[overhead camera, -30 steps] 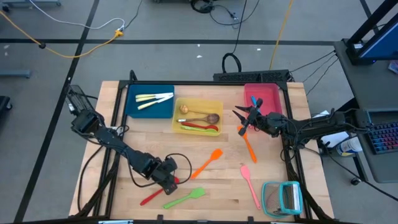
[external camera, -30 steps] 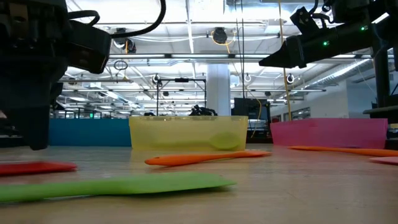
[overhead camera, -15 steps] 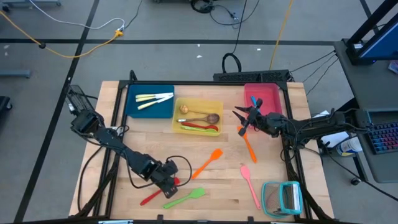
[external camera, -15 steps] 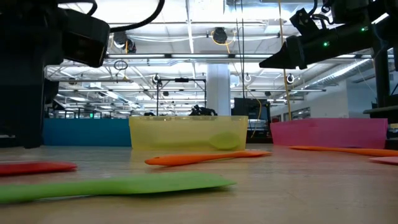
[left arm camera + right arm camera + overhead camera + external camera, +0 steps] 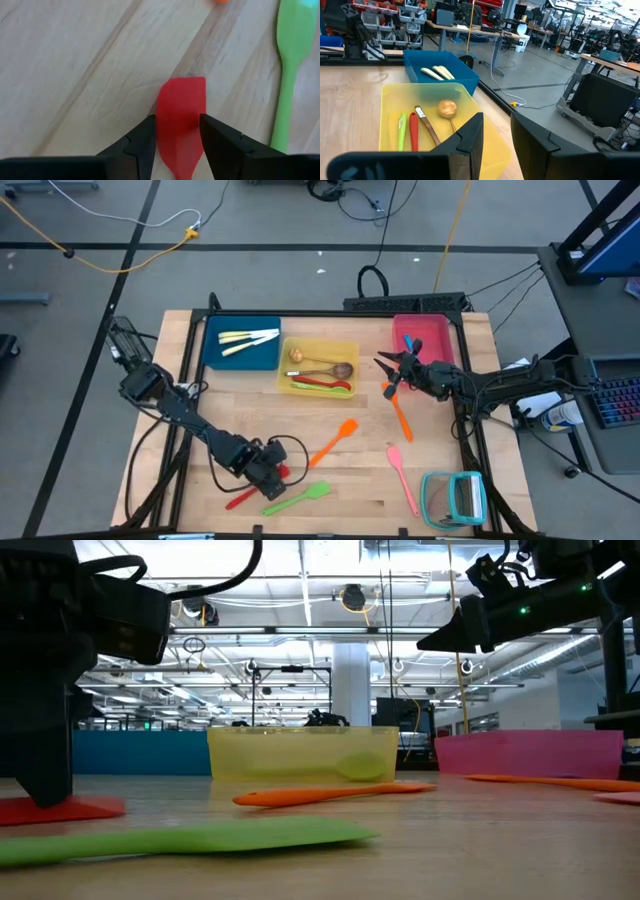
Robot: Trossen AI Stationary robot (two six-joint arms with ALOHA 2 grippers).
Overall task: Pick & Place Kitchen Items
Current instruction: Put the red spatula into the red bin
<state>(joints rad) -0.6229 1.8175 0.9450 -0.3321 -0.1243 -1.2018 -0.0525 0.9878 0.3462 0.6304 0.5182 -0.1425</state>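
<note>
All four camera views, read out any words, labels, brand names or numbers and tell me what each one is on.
None can be read.
The trays, the spatulas and the wooden table carry no print.
Signs in the room behind the yellow tray, low view: too small to read.
Boxes on the far shelves, right wrist view: too blurred to read.

Dark jointed arms, black cables

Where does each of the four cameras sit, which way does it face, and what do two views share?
High: overhead, facing down; both arms, wooden table.
Low: at tabletop height, facing across; dark arms above the yellow tray.
Left wrist: facing down; left gripper fingers astride the red spatula.
Right wrist: right gripper fingers, yellow tray beyond.
Shared: green spatula in high, low, left wrist.
</note>
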